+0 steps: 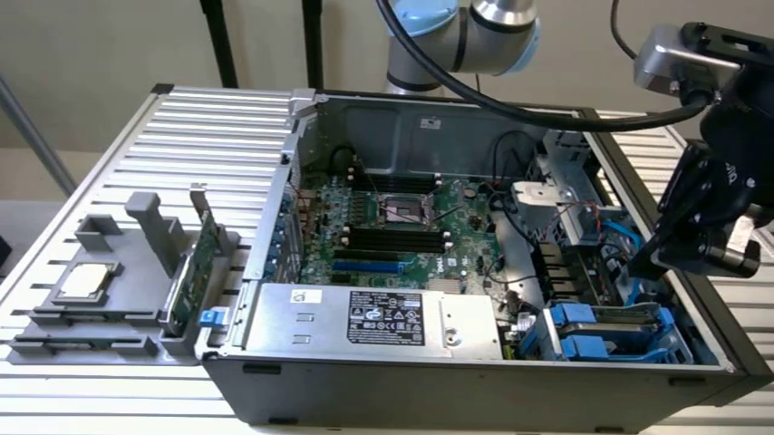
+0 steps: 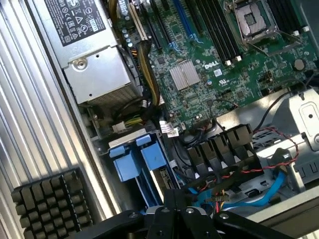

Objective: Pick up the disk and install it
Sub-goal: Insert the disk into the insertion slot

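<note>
The disk [image 1: 601, 332] sits edge-up in the drive bay at the open computer case's near corner, on the exterior view's right. Mostly its bright blue carrier frame [image 2: 135, 160] shows; the metal body is largely hidden. My gripper [image 1: 662, 259] hangs over the case's right wall, a little above and beyond the bay. In the wrist view its black fingers [image 2: 175, 198] are pressed together with nothing between them. They hover just off the blue carrier, apart from it.
A silver power supply [image 1: 362, 317] lies beside the bay, and the green motherboard [image 1: 400, 227] lies behind it. Red and blue cables [image 2: 269, 164] crowd the drive cage. On the slatted table stand a black keyboard [image 2: 50, 205] and a grey holder [image 1: 121, 299] with a chip and a green card.
</note>
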`<action>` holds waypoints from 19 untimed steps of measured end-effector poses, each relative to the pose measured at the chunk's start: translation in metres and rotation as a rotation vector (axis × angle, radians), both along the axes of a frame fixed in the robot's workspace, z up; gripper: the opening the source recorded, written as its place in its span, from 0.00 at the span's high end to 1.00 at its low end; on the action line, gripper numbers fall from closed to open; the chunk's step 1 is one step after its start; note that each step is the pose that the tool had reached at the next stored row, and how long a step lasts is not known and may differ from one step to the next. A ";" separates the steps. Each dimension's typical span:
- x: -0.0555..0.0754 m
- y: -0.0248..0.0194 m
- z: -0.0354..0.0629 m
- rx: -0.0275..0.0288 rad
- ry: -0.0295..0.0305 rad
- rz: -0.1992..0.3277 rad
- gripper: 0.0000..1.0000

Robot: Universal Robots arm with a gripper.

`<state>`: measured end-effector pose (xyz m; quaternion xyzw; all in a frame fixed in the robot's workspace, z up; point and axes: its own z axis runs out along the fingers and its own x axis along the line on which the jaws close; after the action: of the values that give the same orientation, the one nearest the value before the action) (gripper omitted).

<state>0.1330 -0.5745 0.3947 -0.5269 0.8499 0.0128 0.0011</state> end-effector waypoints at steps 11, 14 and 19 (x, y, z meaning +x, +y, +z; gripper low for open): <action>0.000 0.0000 0.0000 0.0001 0.0000 -0.189 0.89; 0.000 0.0000 0.0000 0.0002 0.0000 -0.239 0.89; 0.000 0.0000 0.0000 0.0036 0.0004 -0.309 0.89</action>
<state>0.1330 -0.5745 0.3947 -0.3900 0.9207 0.0141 0.0038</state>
